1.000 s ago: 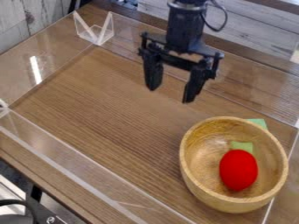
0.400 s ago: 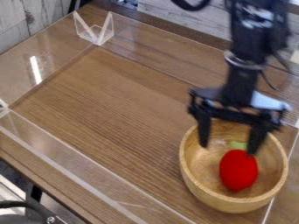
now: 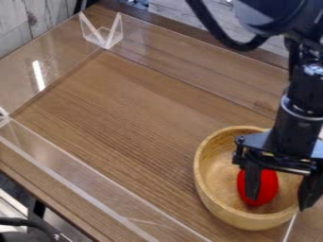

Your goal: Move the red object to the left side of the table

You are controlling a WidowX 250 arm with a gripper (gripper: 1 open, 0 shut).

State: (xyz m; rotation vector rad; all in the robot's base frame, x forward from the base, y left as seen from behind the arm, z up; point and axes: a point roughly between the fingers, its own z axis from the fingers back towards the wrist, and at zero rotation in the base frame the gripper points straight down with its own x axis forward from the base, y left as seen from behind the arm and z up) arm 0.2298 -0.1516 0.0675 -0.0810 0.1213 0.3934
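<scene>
From my seat, the left side of the table is bare wood grain with the clear acrylic walls along its edge and a small clear stand up at the far corner; none of that has shifted over the last second. What has changed is all on the right: 1 second back the arm hung over the middle of the table, and since then I have watched it sweep across and sink, so the gripper is now low over the wooden bowl at the near right. Its 2 dark fingers stand spread wide, 1 in front of the red object and the other well to its right, at the bowl's rim, and I judge they have not pinched it yet; the jaws look as far apart as they were during the approach. The red fruit sits where it sat before, inside the bowl toward its near wall, with something pale green lying behind it, mostly hidden by the arm. The bowl holds just those 2 things as far as I can see. For the task, this reads as the reach not yet finished and the grasp still to start: closing, lifting clear of the rim, then carrying everything across to the empty left are all still ahead.
</scene>
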